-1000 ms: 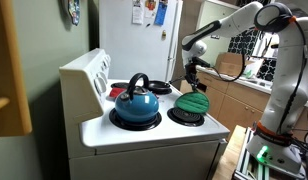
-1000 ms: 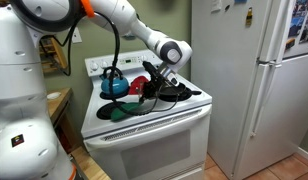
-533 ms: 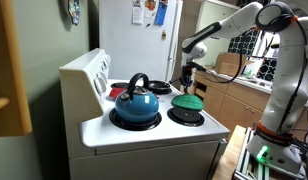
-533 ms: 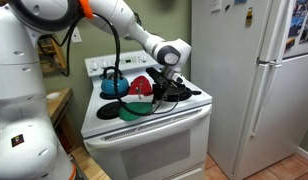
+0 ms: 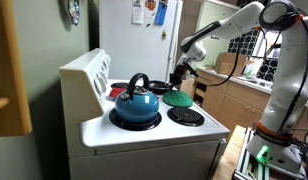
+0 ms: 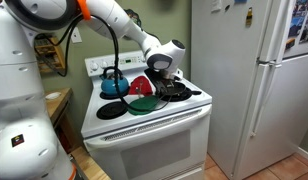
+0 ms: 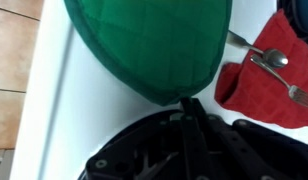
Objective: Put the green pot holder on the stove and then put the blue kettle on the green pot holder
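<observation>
In an exterior view the gripper (image 5: pixel 181 82) pinches the green pot holder (image 5: pixel 179 99) above the stove (image 5: pixel 144 136); the blue kettle (image 5: pixel 136 103) sits on a burner (image 5: pixel 134 123). In an exterior view a red pad (image 6: pixel 140 86) lies behind the green pot holder (image 6: pixel 142 103). Wrist view: cutlery (image 7: pixel 266 58) rests on that pad.

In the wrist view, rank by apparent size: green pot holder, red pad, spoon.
1. green pot holder, largest, though nearest the camera
2. red pad, cut by the frame edge
3. spoon, smallest
</observation>
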`<state>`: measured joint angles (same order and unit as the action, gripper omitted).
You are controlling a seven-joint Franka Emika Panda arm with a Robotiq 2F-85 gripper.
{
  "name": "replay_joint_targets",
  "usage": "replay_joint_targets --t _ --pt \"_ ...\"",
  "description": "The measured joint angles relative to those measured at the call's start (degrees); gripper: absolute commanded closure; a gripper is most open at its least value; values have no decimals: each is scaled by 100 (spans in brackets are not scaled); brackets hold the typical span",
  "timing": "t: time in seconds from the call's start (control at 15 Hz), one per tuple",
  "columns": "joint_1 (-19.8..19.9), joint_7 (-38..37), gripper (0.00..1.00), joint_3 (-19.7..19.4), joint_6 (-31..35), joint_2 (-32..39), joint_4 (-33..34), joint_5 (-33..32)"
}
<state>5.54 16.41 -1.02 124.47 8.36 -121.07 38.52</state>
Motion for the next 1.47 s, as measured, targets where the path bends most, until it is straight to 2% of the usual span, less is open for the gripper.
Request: replay_joint_targets --t 0.27,0.47,0.8,1.47 --pt "-28 750 99 133 78 -32 -85 828" --pt "-40 1058 99 143 77 -33 -123 1020" --pt "-37 1093 99 113 52 -61 -220 892" --pt "-33 1240 99 34 247 -192 -240 195"
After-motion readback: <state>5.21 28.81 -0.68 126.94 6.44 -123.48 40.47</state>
